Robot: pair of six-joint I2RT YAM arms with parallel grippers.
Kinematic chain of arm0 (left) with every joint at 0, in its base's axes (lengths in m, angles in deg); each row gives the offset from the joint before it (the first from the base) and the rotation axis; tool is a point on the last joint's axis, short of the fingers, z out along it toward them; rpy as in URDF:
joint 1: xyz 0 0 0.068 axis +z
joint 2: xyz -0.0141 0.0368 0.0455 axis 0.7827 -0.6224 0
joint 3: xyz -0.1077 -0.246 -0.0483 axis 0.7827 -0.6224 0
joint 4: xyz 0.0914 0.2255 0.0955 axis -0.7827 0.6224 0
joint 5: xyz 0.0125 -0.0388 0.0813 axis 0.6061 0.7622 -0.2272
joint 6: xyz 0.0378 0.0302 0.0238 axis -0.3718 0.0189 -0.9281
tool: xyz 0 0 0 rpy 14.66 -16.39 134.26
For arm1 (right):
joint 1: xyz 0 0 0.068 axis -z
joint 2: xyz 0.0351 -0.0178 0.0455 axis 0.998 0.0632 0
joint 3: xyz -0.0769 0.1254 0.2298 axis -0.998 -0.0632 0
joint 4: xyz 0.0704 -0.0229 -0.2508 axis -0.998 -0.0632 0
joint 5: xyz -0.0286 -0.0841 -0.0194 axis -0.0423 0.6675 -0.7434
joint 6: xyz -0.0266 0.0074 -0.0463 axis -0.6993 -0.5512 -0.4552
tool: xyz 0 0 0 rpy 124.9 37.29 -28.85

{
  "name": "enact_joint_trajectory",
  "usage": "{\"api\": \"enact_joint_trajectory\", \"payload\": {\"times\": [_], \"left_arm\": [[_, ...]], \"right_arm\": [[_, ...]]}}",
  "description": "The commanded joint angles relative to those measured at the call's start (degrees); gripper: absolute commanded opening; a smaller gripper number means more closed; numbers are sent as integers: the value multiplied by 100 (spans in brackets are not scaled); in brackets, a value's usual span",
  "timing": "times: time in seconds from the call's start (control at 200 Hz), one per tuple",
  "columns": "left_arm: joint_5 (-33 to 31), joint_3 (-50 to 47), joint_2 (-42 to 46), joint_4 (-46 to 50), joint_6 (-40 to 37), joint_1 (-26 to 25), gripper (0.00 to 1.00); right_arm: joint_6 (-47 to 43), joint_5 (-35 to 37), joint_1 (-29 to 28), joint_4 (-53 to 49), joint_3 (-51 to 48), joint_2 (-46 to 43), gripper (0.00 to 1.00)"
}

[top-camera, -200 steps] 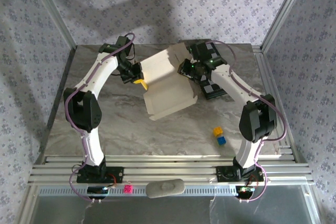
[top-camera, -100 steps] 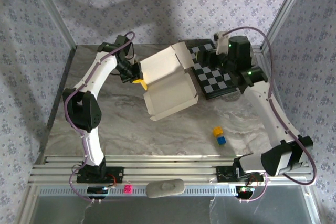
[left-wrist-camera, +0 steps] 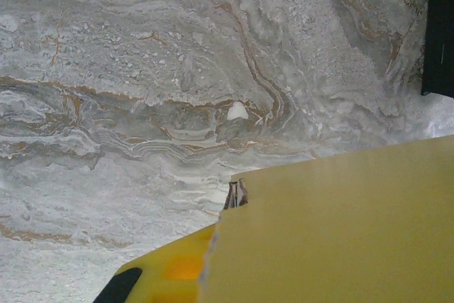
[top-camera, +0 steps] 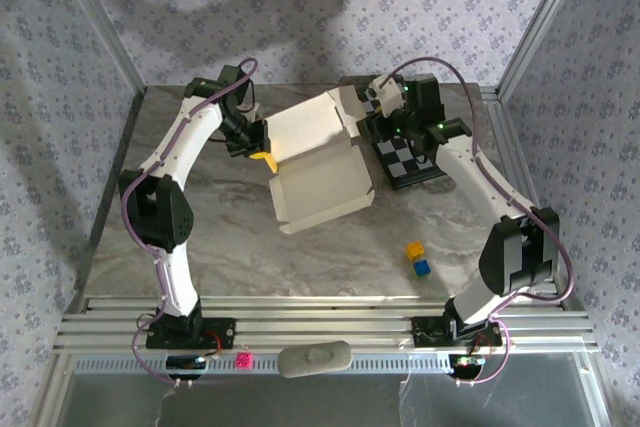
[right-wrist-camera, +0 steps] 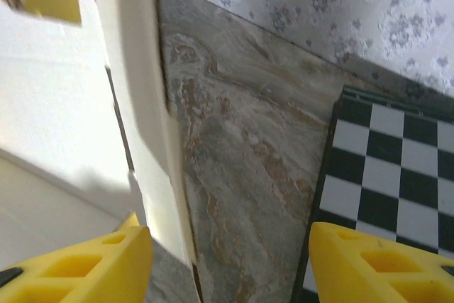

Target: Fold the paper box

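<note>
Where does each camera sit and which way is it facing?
Top external: above and behind, looking down on the table; left arm and right arm show.
Left wrist: faces the table past the paper box's yellow panel; one yellow finger shows.
Right wrist: faces the box's pale edge and the chequered board; both fingers, jaws open.
Shared: all three see the box.

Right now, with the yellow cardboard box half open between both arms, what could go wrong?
1. The open right gripper has one finger beside the pale flap of the yellow cardboard paper box; closing off-line could crease or miss it.
2. The left gripper seems to pinch only the box's edge, so a push might slip or tear it.
3. The black-and-white chequered board lies close by; the other finger might snag it.
</note>
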Motion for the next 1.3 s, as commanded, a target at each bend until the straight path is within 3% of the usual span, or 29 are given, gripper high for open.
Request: {"api": "enact_joint_trajectory", "payload": {"times": [0.0,0.27,0.45,0.515,0.75,0.9,1.044,1.294], "left_arm": [[-21,195,26,205,-117,-25,0],[-30,377,-9,227,-108,-34,0],[-56,428,-42,254,-65,-43,0],[-63,456,-58,256,-40,-41,0],[-39,509,-106,232,32,-78,0],[30,537,-123,210,68,-95,0],[53,518,-113,199,95,-112,0],[7,400,-54,192,60,-97,0]], "right_arm": [[-201,-138,-75,-73,463,224,59],[-432,207,-284,-596,1141,738,40],[-490,1234,-587,-756,1332,786,0],[-318,2065,-812,-675,1305,745,0],[340,6081,-1909,-575,1257,919,0],[1358,8143,-2430,-1526,1957,1528,0],[2024,8630,-2766,-2339,2594,1979,0],[2200,7832,-2861,-3018,3327,2117,2]]}}
